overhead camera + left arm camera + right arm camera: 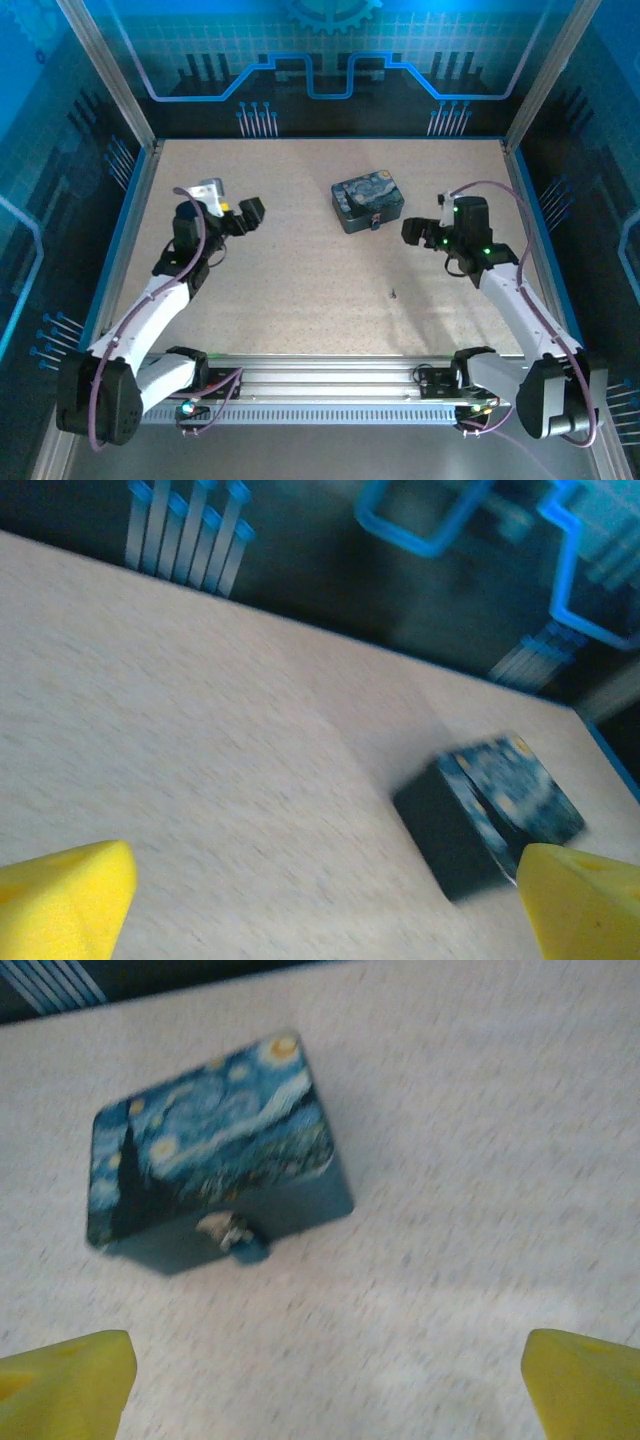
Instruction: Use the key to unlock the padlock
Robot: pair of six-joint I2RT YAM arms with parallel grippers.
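The padlock (246, 1244) is a tiny bluish lock whose pale shackle hangs on the front clasp of a blue painted tin (210, 1145). From above, the padlock (376, 223) is a speck at the tin's (367, 200) near side. The key (394, 294) lies alone on the table, nearer the arms than the tin. My right gripper (418, 232) hovers just right of the tin, open, with its yellow fingertips (70, 1380) wide apart and empty. My left gripper (246, 214) is off to the tin's left, also open and empty. Its view has the tin (490, 815) ahead on the right.
The speckled beige table (300, 290) is bounded by blue-edged walls on the left, right and back. A metal rail (330, 385) carrying both arm bases runs along the near edge.
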